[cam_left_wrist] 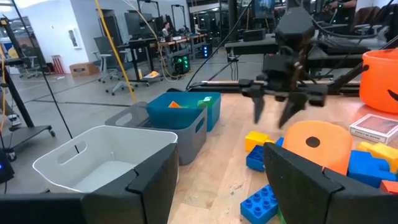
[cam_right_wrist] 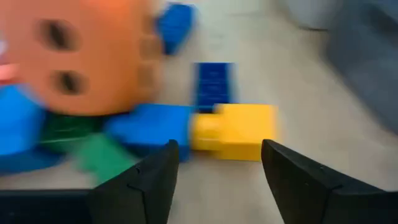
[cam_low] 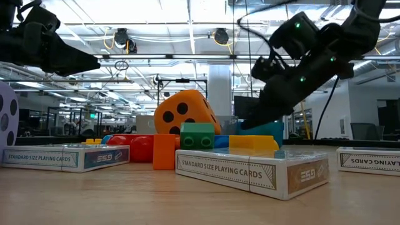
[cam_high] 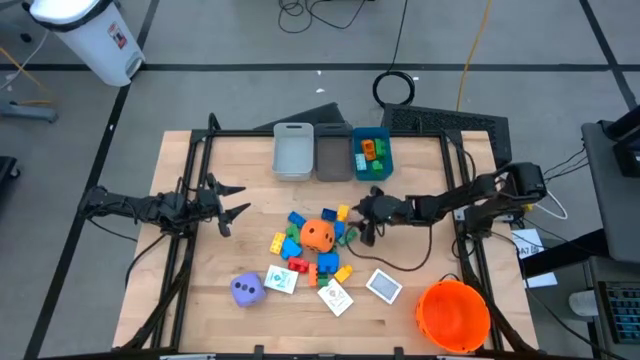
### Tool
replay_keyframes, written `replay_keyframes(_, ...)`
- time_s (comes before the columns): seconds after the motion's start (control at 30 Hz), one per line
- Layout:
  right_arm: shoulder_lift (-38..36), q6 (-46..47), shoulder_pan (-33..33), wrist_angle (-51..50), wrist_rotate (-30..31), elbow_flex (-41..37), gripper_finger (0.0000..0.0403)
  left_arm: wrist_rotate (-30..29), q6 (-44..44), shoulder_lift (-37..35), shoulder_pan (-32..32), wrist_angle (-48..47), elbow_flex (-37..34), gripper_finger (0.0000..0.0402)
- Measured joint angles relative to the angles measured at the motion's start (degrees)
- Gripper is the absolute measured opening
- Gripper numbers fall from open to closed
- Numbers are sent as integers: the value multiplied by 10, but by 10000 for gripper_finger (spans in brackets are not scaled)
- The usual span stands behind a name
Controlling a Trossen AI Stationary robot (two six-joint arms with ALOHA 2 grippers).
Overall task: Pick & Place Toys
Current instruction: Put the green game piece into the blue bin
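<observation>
Hovering low at the toy pile's right edge, the right gripper stands parted and empty; a yellow block lies on the desk just ahead of its fingers, beside the orange die; bare wood spreads leftward, where the left gripper waits open.
</observation>
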Motion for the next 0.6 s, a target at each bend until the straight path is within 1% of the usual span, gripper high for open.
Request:
replay_keyframes(0.07, -2, 0, 11, 0, -20, 0, 220, 0, 0, 0, 0, 0, 0, 241)
replay_keyframes(0.2, -2, -4, 35, 6, -18, 0, 224, 0, 0, 0, 0, -1, 0, 241)
replay_keyframes(0.37, 6, -37, 56, 6, -19, 0, 225, 0, 0, 0, 0, 0, 0, 241)
replay_keyframes(0.47, 21, -45, 59, 10, -18, 0, 219, 0, 0, 0, 0, -1, 0, 241)
replay_keyframes(0.6, 53, -46, 59, 51, -23, 0, 211, 0, 0, 0, 0, -1, 0, 241)
